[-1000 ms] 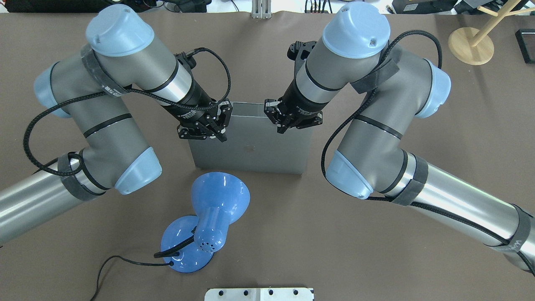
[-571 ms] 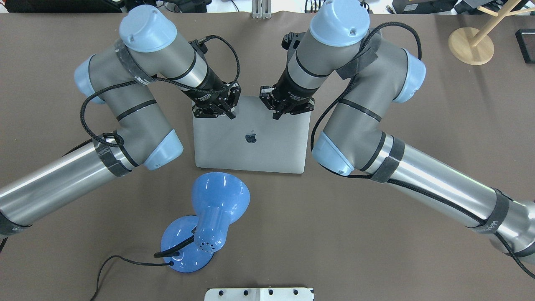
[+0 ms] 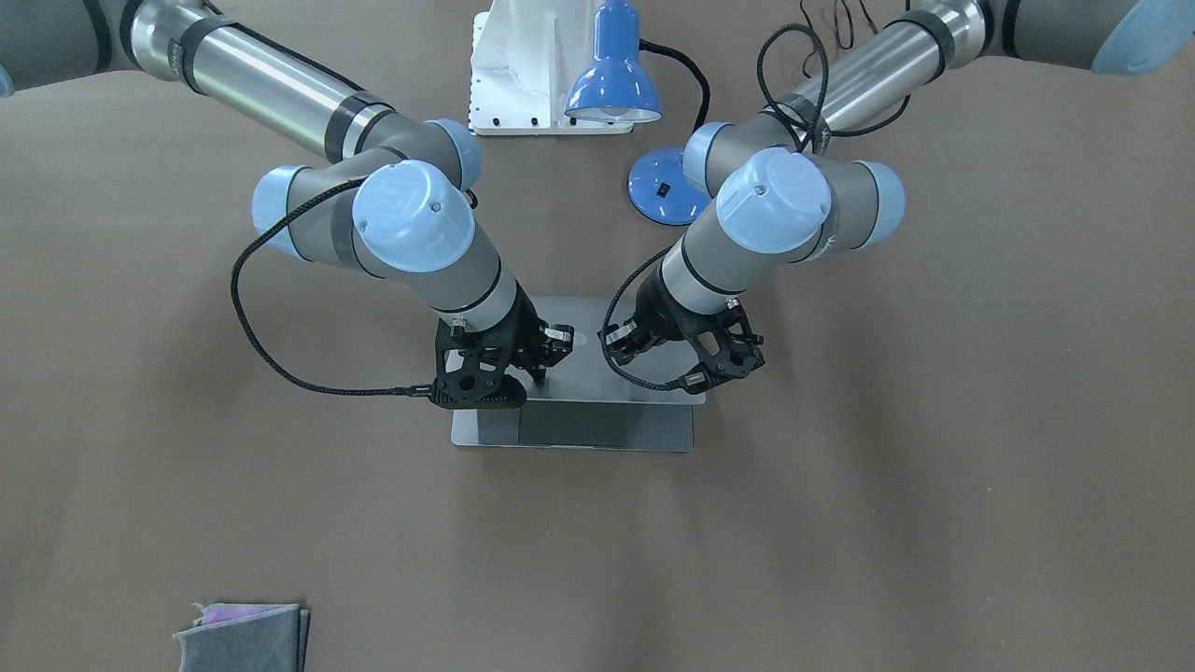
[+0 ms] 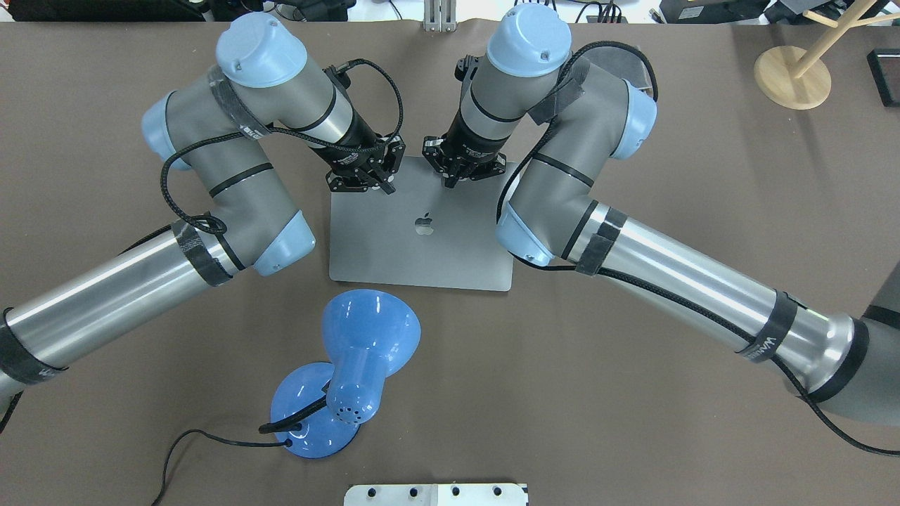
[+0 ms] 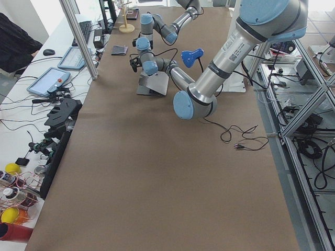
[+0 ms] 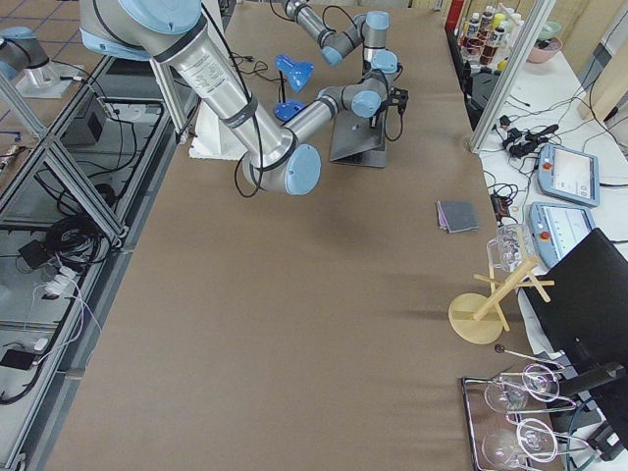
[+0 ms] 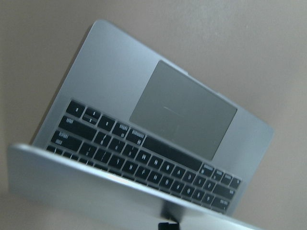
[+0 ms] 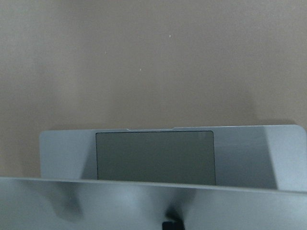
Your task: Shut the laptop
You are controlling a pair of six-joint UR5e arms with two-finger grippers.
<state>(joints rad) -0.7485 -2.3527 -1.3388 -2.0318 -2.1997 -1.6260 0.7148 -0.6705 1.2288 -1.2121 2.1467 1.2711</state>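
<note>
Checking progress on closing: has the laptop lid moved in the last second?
Yes. On the laptop, the lid's free edge has swung down and farther from the blue lamp; it isn't shut yet.

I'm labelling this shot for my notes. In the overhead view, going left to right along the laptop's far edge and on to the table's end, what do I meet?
Left claw → right claw → round wooden stand base.

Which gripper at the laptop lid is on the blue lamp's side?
The left gripper, at the laptop lid corner in line with the blue lamp; the right gripper is beyond the apple logo.
</note>
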